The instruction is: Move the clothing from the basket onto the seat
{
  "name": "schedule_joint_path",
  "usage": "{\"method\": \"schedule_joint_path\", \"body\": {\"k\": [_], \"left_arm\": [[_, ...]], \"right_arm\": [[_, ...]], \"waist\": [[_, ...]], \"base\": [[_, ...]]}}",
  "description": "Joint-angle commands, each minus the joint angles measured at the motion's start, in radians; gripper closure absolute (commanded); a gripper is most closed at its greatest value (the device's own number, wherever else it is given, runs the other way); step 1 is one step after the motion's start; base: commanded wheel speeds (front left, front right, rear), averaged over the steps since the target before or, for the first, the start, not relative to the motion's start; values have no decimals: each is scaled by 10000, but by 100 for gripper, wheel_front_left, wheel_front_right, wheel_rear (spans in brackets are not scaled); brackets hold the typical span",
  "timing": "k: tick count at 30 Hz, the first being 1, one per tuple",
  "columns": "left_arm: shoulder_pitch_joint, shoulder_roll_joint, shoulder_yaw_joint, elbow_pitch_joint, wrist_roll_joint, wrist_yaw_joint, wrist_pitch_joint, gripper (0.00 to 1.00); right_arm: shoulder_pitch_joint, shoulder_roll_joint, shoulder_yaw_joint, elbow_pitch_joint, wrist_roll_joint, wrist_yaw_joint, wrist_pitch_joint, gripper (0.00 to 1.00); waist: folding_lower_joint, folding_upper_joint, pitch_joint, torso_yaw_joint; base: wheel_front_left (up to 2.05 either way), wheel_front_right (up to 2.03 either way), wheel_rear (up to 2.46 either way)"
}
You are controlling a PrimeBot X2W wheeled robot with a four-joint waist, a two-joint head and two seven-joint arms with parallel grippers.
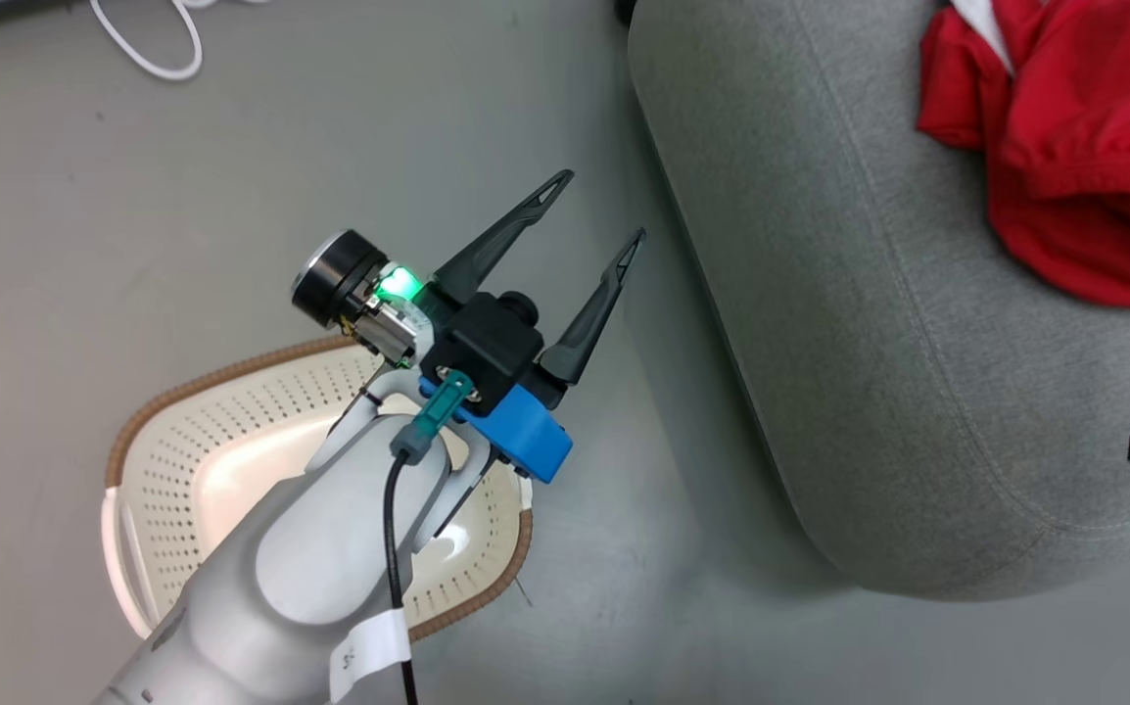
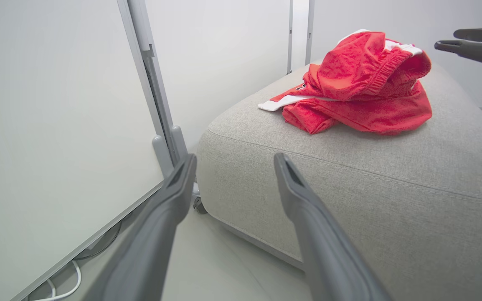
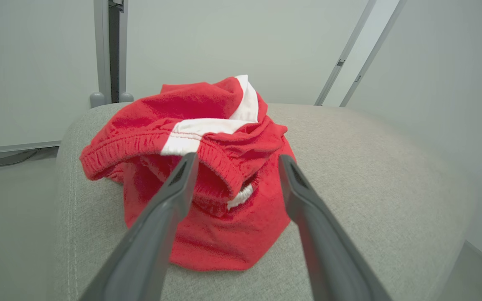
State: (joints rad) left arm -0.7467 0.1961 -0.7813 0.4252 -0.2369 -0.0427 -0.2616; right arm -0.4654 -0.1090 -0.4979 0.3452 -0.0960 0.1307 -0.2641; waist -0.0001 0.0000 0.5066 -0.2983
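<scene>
clothing (image 3: 207,217) heap on seat (image 3: 370,167), waistband (image 3: 140,144) toward wide-apart right claw (image 3: 237,158); left claw (image 1: 602,206) likewise apart, empty

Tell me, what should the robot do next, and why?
Probably draw the right tool back from the clothing: it is open and holds nothing, the red pile lies on the seat, and the visible part of the basket looks empty. The left tool is open too.

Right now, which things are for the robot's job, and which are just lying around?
For the job: red clothing, basket, grey seat.
Just lying about: white cable, pale partition panel.
</scene>
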Motion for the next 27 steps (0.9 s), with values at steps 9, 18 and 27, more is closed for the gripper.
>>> {"method": "schedule_joint_path", "body": {"k": [9, 18, 27], "left_arm": [[1297, -101, 1164, -508, -341, 353, -45, 0], [2601, -17, 2729, -916, -408, 658, -45, 0], [3952, -4, 4387, -1282, -168, 679, -43, 0]], "right_arm": [[1506, 145, 1169, -1311, 502, -1, -3, 0], [2182, 356, 2515, -2069, 862, 1, -3, 0], [2361, 435, 3603, -1975, 1205, 1, -3, 0]], "waist": [[1, 0, -1812, 690], [1, 0, -2717, 1463], [1, 0, -3475, 2147]], "base": [[0, 0, 0], [0, 0, 0], [0, 0, 0]]}}
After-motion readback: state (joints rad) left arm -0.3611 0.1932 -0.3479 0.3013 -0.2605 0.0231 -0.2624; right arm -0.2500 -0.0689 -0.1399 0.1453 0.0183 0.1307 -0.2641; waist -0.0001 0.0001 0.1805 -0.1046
